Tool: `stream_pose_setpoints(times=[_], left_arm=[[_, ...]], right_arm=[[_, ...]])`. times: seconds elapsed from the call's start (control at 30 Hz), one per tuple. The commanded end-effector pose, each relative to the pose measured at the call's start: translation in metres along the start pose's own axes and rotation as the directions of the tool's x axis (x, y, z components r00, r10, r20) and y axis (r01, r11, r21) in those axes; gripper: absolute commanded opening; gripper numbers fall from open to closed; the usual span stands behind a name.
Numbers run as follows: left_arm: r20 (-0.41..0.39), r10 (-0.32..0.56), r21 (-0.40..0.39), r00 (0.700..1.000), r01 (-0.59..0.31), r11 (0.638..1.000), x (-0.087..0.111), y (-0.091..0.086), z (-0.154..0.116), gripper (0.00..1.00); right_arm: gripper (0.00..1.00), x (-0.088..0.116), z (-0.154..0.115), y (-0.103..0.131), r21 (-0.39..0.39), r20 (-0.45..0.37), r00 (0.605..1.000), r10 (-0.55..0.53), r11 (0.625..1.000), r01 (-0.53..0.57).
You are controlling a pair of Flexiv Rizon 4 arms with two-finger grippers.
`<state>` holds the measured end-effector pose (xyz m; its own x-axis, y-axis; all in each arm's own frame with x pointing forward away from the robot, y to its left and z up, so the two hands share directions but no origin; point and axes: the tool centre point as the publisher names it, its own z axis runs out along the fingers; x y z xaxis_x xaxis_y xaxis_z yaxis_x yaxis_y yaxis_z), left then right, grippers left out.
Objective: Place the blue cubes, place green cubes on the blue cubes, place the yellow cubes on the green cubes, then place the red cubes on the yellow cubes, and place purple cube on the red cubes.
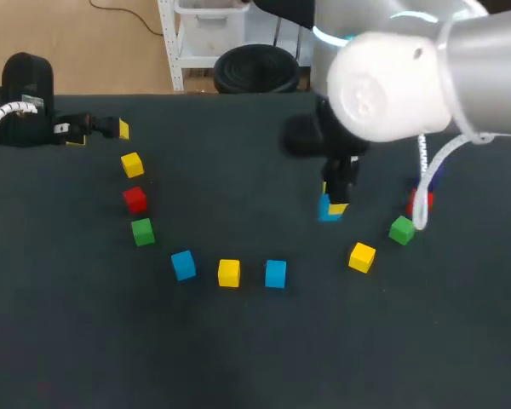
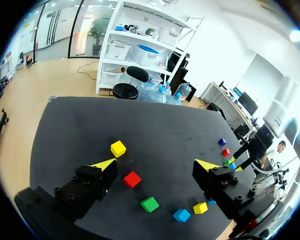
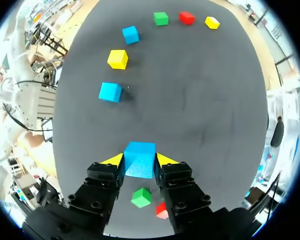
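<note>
Right gripper (image 3: 139,158) is clamped from 2 sides on a blue cube (image 3: 140,165) over the table (image 1: 238,358), right of centre, prob. to set it as a base block; left gripper (image 2: 157,166) hangs spread & empty by the far-left edge, out of the way.

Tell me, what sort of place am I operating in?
Likely a robotics lab test bench: a dark table, small coloured cubes scattered on it, the right gripper shut on a blue cube, and the left gripper open.

left arm (image 1: 30,94): far-left, jaws apart | right arm (image 1: 409,77): mid-table, jaws gripping blue cube (image 3: 139,159)
</note>
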<state>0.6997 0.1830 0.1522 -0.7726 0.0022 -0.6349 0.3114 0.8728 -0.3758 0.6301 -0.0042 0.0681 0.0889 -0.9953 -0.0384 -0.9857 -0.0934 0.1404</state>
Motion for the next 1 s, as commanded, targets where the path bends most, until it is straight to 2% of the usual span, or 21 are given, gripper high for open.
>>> stream_pose_setpoints(times=[0.03, 0.17, 0.4, 0.57, 0.77, 1.0], left_arm=[[0.007, 0.002, 0.011, 1.0, -0.002, 1.0, 0.001, 0.002, 0.0, 1.0], [0.007, 0.002, 0.011, 1.0, -0.002, 1.0, 0.001, 0.002, 0.0, 1.0], [0.007, 0.002, 0.011, 1.0, -0.002, 1.0, 0.001, 0.002, 0.0, 1.0], [0.007, 0.002, 0.011, 1.0, -0.002, 1.0, 0.001, 0.002, 0.0, 1.0], [0.007, 0.002, 0.011, 1.0, -0.002, 1.0, 0.001, 0.002, 0.0, 1.0], [0.007, 0.002, 0.011, 1.0, -0.002, 1.0, 0.001, 0.002, 0.0, 1.0]], right_arm=[[0.05, -0.004, 0.004, -0.004, 0.004, -0.001, 1.0, -0.025, 1.0, 0.025], [0.01, -0.01, 0.006, -0.01, 0.014, -0.02, 0.998, -0.064, 0.998, 0.064], [0.0, -0.017, 0.019, -0.029, -0.009, -0.074, 0.994, -0.078, 0.997, 0.078], [0.0, -0.018, 0.028, -0.05, -0.021, -0.076, 0.997, -0.03, 0.999, 0.028], [0.0, -0.021, 0.03, -0.063, -0.02, -0.056, 0.998, 0.015, 1.0, -0.016], [0.0, -0.031, 0.039, -0.052, -0.052, -0.037, 0.999, 0.008, 0.999, -0.01]])
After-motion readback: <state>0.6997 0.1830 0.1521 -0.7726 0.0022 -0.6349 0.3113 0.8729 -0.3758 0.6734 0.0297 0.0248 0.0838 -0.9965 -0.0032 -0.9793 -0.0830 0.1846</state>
